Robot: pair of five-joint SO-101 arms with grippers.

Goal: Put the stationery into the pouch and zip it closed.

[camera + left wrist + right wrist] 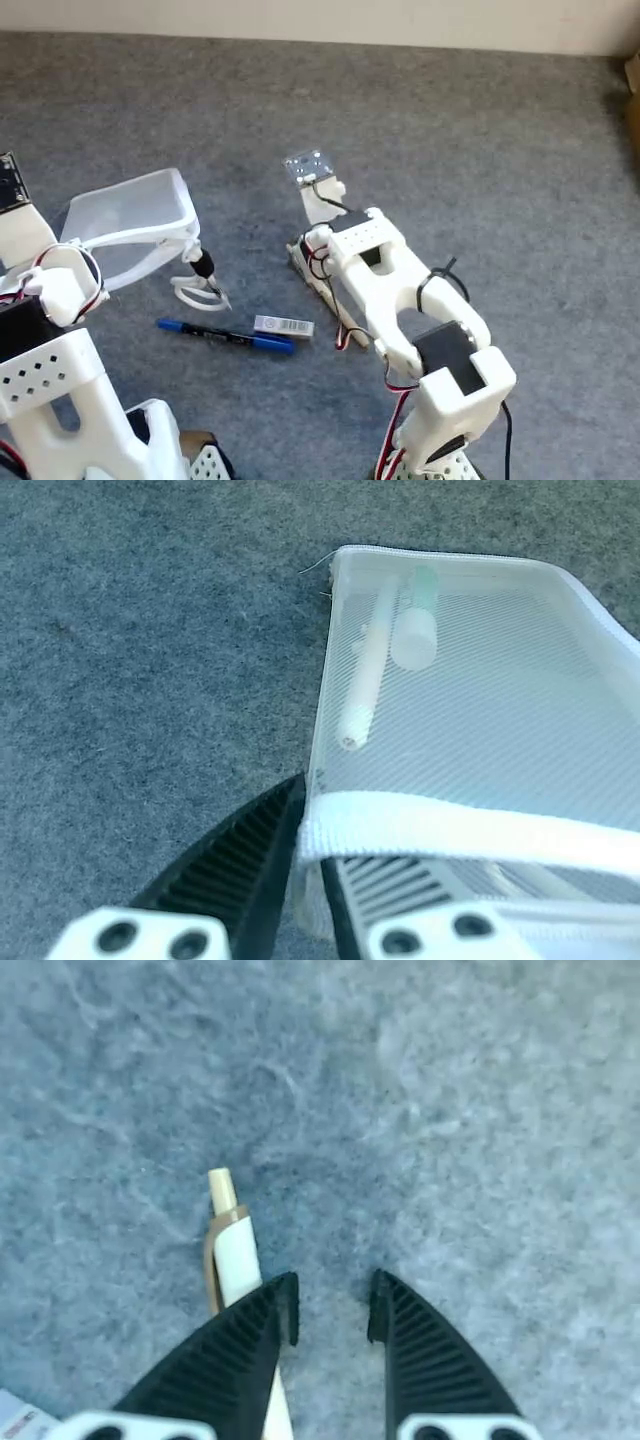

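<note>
A translucent white mesh pouch (130, 232) lies at the left, its mouth facing the middle of the table. My left gripper (308, 875) is shut on the pouch's white zip band (450, 830). Inside the pouch (480, 710) lie a white pen (368, 665) and a short white tube (415, 625). My right gripper (333, 1305) hangs low over the carpet, open a little, with nothing between its fingers. A white and tan pen (230, 1250) lies just outside one finger. This pen (328, 295) runs under the right arm. A blue pen (225, 336) and a small white eraser (283, 325) lie between the arms.
A small black piece with white loops (200, 280) lies at the pouch's mouth. Grey carpet (480, 150) covers the whole surface, with free room at the back and right. A wall edge runs along the far side.
</note>
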